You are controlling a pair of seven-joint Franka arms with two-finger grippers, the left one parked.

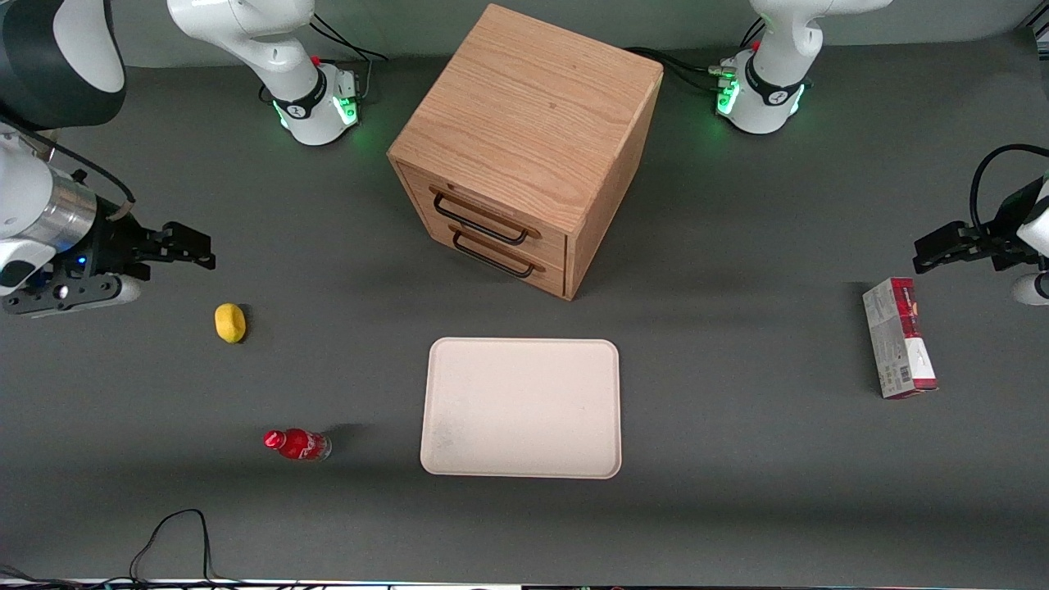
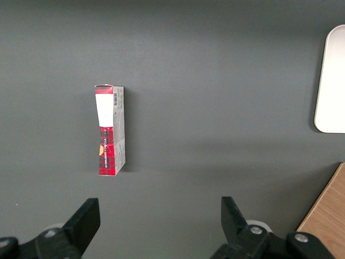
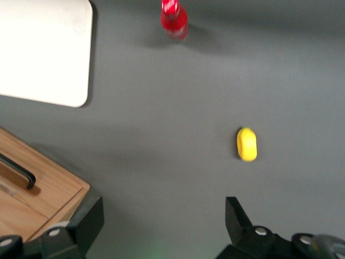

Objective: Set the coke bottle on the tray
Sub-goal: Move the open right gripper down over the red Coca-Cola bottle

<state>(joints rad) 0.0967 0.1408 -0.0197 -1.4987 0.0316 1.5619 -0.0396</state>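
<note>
Down on the grey table (image 1: 737, 328), the coke bottle (image 1: 297, 443) lies by itself, red cap and red label showing, nearer the front camera than every other object and toward the working arm's end. Nothing touches it. With the bottle as the dial's centre in the front view, the cream tray (image 1: 521, 407) lies at about three o'clock, near but apart, flat and bare. A yellow lemon (image 1: 230, 322) sits at roughly eleven o'clock from the bottle, well apart from it and farther from the front camera. At about one o'clock stands the wooden drawer cabinet (image 1: 529, 143), turned at an angle, with two dark handles on its front; the tray lies in front of it. A red-and-grey carton (image 1: 899, 338) rests toward the parked arm's end of the table, well apart from the tray.

Up at about eleven o'clock from the bottle, the right gripper (image 1: 192, 248) hangs above the table, well away from the bottle, with the lemon between them. Its fingers (image 3: 240, 221) are spread wide, grasping nothing.
</note>
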